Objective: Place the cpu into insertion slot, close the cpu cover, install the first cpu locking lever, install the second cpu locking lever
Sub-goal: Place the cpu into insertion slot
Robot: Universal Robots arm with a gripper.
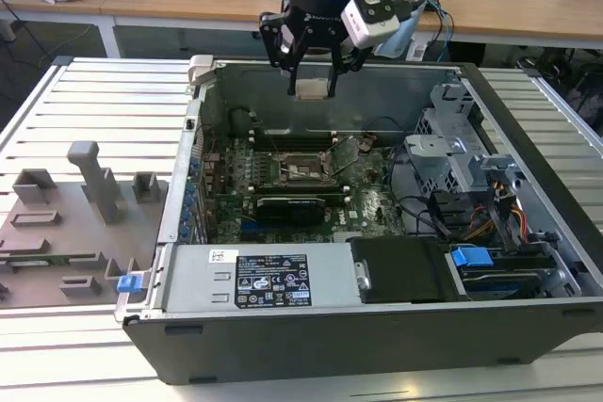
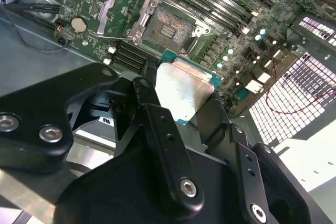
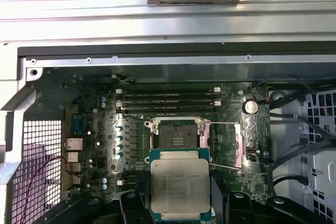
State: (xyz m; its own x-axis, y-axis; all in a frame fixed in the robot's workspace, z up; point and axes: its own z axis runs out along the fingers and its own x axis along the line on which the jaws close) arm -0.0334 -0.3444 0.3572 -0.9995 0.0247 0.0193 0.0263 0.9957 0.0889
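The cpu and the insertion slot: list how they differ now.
The cpu shows a pale silver top; the insertion slot is dark in the centre. The cpu is held in the hand, clear of the green board; the insertion slot sits on that board, empty. Both are square.

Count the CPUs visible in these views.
1. The cpu is held in the gripper's fingers above the motherboard; the insertion slot is empty. Others could be hidden from view.
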